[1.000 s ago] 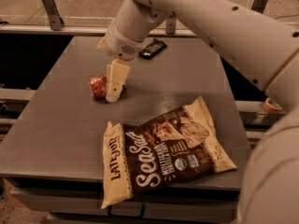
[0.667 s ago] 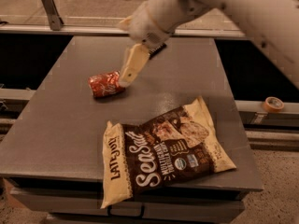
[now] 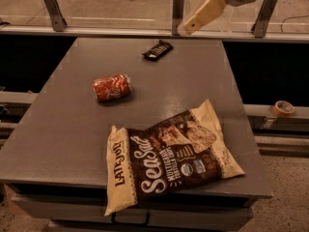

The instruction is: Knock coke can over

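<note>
The coke can (image 3: pixel 112 87) is a small red can with white markings. It lies on its side on the grey table (image 3: pixel 63 129), left of the middle. My gripper (image 3: pixel 186 28) is raised high above the table's far edge at the upper right, well away from the can and touching nothing. Its cream-coloured fingers (image 3: pixel 203 12) point down to the left.
A large brown and cream chip bag (image 3: pixel 169 153) lies flat at the table's front, overhanging the front edge. A small black snack bar wrapper (image 3: pixel 158 50) lies near the far edge. A roll of tape (image 3: pixel 283 108) sits on a ledge at the right.
The can has stayed lying on its side. My gripper has lifted away from it, up and to the right, and the arm has left the middle of the view.
</note>
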Motion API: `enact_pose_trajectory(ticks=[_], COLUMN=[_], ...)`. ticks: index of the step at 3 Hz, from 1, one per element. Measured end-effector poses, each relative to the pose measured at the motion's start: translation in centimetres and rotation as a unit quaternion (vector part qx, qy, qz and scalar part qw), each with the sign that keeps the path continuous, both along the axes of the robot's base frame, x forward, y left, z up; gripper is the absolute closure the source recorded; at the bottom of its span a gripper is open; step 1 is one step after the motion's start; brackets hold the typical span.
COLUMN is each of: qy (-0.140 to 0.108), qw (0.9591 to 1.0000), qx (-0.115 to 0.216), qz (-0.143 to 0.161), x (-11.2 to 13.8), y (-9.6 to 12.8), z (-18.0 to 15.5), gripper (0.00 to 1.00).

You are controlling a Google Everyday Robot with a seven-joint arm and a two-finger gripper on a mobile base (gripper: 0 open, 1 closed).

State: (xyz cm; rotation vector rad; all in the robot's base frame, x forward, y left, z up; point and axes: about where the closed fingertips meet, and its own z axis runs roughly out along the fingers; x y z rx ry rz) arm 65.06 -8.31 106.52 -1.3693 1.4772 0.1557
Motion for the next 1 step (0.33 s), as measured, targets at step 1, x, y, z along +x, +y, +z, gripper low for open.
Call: enact_pose_trajectory(ticks=[1], qy=[-0.008], qw=[1.0], qx=[0.003], qz=[-0.004], x=[0.15], y=[-0.14], z=[0.64], gripper=[0.0])
